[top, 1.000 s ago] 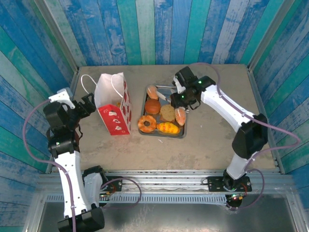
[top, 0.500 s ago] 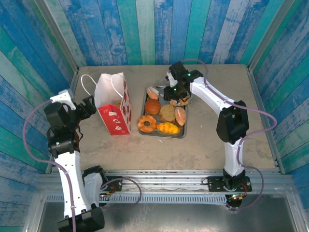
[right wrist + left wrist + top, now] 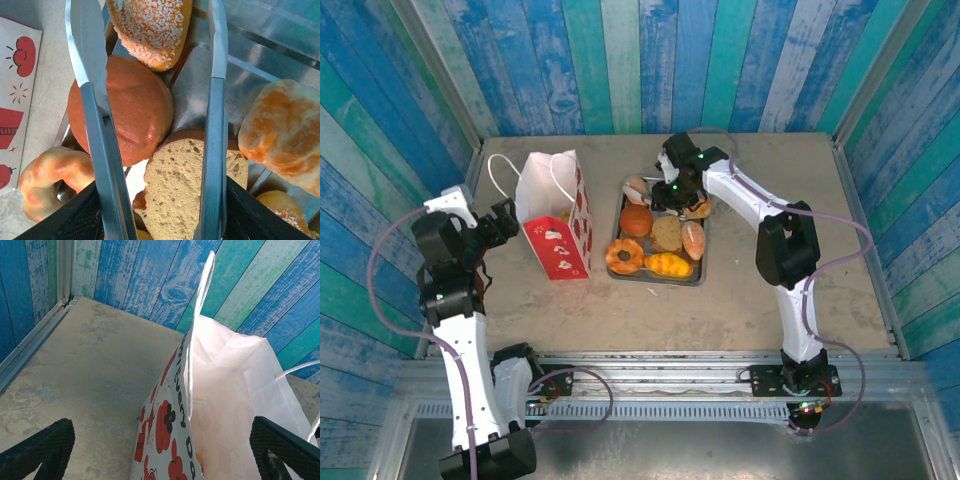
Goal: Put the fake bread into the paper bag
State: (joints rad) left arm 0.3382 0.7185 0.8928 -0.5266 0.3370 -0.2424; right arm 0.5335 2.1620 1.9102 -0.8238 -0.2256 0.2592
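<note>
Grey surface (image 3: 750, 280), blue plank walls (image 3: 620, 60). My right claw (image 3: 165, 215) grips the tongs (image 3: 95, 125), blades over the fake bread (image 3: 125, 110) in the tray (image 3: 260, 30). My left claw (image 3: 161, 445) stands released, paper bag (image 3: 220, 390) just ahead.

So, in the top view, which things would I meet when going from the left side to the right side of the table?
First the left arm's fingers → paper bag → metal tray holding the fake bread.
</note>
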